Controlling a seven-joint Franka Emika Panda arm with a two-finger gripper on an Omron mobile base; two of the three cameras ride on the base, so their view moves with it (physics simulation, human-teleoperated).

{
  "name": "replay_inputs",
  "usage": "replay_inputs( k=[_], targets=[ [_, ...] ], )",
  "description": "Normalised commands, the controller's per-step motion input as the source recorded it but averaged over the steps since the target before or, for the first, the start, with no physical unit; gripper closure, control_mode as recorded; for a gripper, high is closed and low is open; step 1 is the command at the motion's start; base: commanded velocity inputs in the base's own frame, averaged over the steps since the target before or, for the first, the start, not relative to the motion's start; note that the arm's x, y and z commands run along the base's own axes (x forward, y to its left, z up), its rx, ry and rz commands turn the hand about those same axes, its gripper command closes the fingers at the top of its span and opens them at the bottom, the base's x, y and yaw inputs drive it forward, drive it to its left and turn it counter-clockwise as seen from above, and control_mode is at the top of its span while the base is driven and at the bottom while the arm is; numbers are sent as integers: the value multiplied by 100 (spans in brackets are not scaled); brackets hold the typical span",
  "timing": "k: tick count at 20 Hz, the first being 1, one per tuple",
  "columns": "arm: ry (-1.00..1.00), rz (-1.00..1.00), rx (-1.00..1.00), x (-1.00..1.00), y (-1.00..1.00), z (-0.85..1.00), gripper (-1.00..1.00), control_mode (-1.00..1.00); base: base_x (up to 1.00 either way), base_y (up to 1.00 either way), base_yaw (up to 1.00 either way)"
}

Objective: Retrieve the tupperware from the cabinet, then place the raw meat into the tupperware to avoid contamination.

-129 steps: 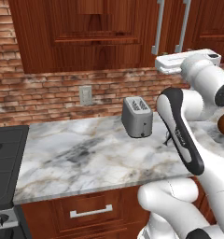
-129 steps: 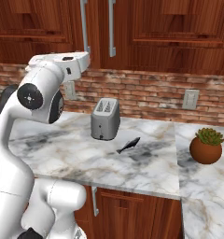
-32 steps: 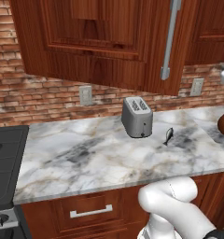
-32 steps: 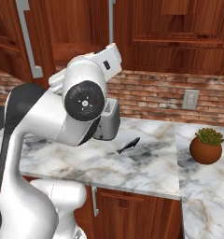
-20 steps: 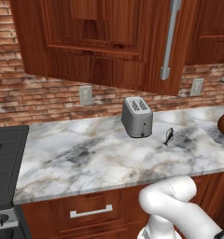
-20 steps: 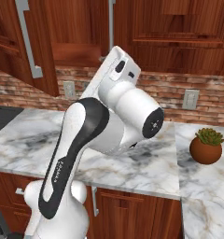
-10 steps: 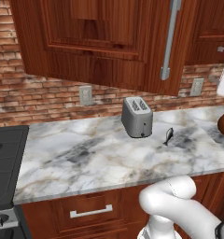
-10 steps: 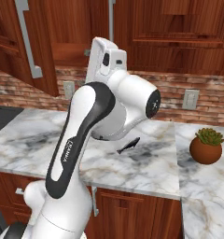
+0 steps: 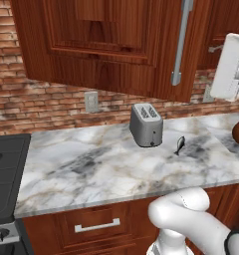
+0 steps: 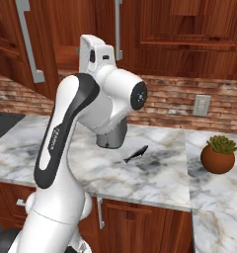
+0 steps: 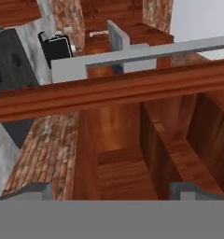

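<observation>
Swung left and up since half a second ago, wrist now raised toward the cabinet (image 9: 116, 45), whose door hangs open with its long handle (image 11: 146, 53) crossing the hand view. Claw (image 11: 109, 189) spread wide, grasping nothing. Bare wooden shelf visible past the door edge; tupperware not made out there. Raw meat (image 9: 179, 145) lying on the marble counter (image 9: 91, 169) just beside the toaster (image 9: 146, 124). Probably mid-reach into the cabinet, retrieval not yet done.
</observation>
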Motion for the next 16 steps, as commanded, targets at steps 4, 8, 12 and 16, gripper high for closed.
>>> replay_inputs(
  k=[4, 8, 12, 16],
  targets=[
    [0, 1, -2, 57, 13, -8, -100, -100, 0, 0, 0],
    [0, 0, -1, 56, 21, -7, -100, -100, 0, 0, 0],
    [-1, 3, -1, 35, 31, 0, -100, -100, 0, 0, 0],
    [-6, 6, -6, -21, 41, 8, -100, -100, 0, 0, 0]
  ],
)
